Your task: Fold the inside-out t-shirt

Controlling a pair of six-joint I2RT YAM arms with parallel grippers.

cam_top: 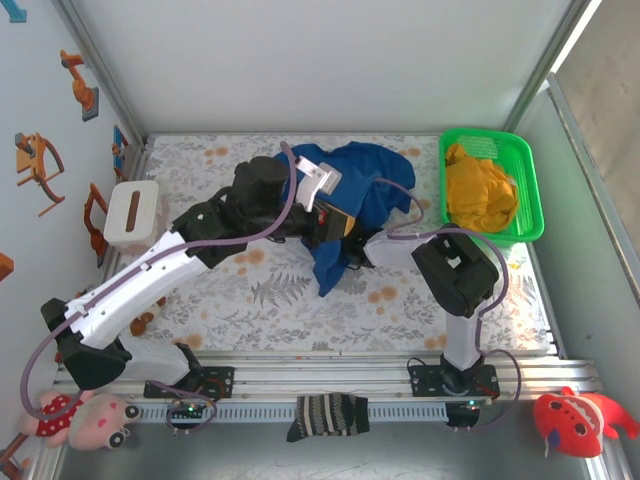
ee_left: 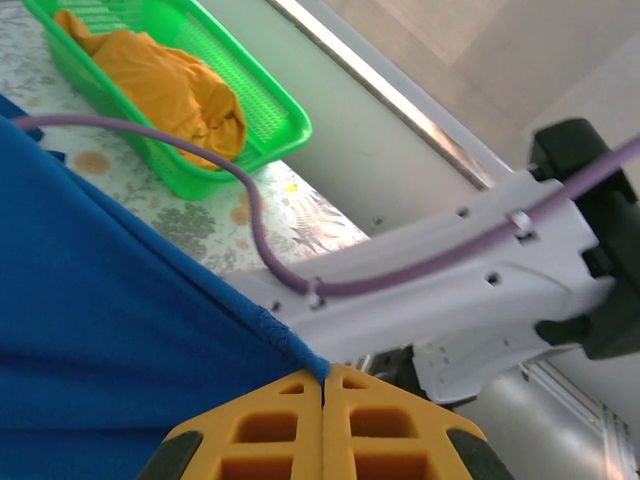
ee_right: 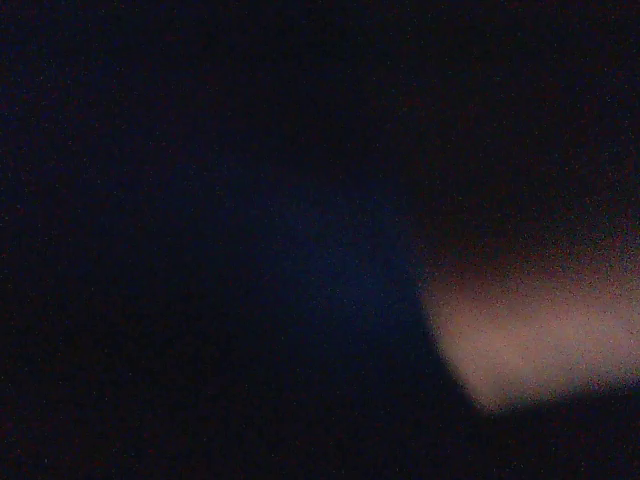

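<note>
Blue inside-out t-shirt (cam_top: 372, 180) lies bunched up at the back of the tabletop (cam_top: 230, 300), beside the green basket (cam_top: 530, 190). Left gripper (ee_left: 323, 385) is pinching its edge tight. Right gripper, buried in cloth, is closed too.

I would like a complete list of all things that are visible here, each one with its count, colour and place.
t-shirt: one, royal blue, crumpled at the table's middle
basket: one, green, far right corner of the table
garment: one, mustard yellow, inside the basket
sock: one, dark striped, on the near rail between the arm bases
box: one, white, left table edge
pink plush toy: one, near left corner
red plush toy: one, near right corner
table: one, floral cover
left hand: one, yellow fingers, shut on the t-shirt's edge
right hand: one, shut, partly under the t-shirt
</note>
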